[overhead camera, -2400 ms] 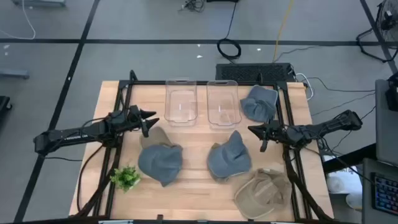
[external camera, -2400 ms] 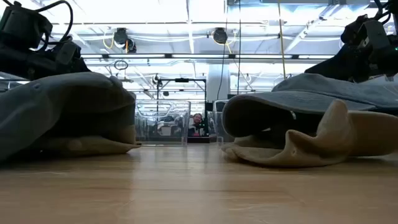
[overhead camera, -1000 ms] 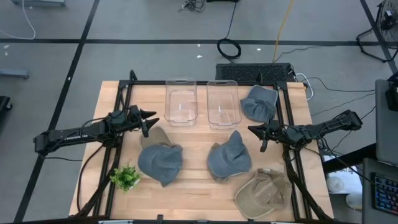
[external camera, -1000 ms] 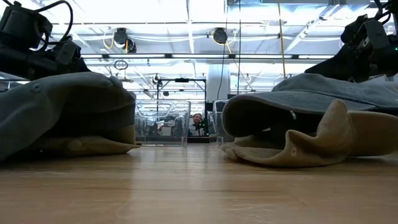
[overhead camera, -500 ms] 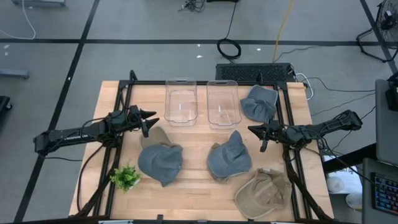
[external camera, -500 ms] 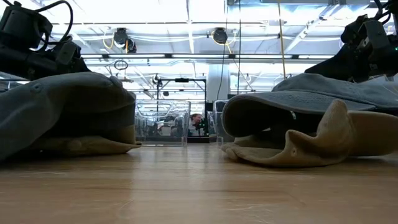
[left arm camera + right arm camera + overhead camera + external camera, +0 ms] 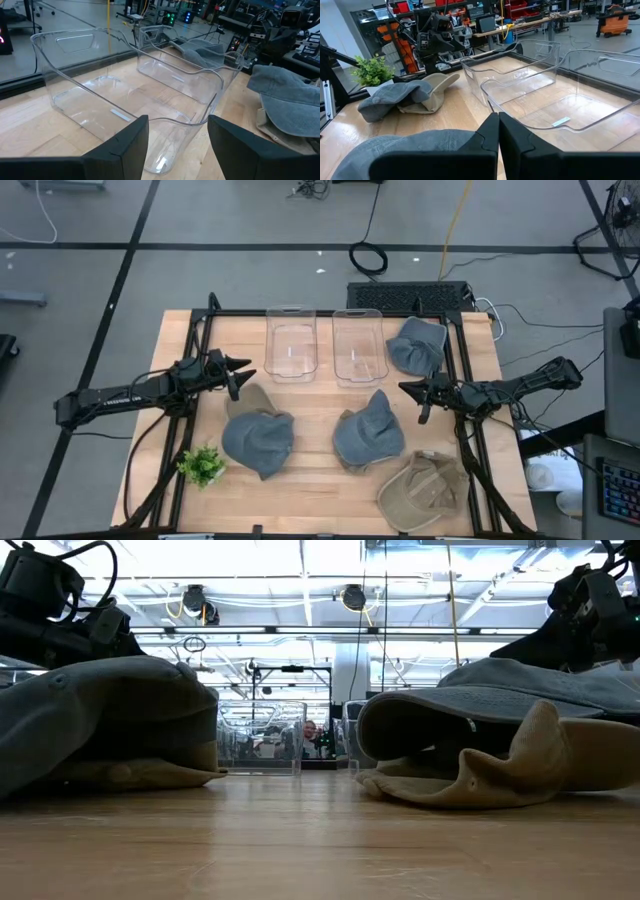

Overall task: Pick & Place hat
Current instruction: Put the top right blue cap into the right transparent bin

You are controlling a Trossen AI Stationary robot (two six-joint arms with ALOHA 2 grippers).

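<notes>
Six hats on the wooden table (image 7: 310, 470): two grey hats (image 7: 258, 438) mid-table, each on a tan hat, a third by the far right edge, a tan hat (image 7: 423, 490) front right. Left gripper (image 7: 240, 373) hovers open, empty, near two clear bins (image 7: 291, 343). Right gripper (image 7: 408, 391) shut, empty.

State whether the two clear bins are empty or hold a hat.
Both empty: the left clear bin and right clear bin show only bare floors; all hats lie outside on the table.
</notes>
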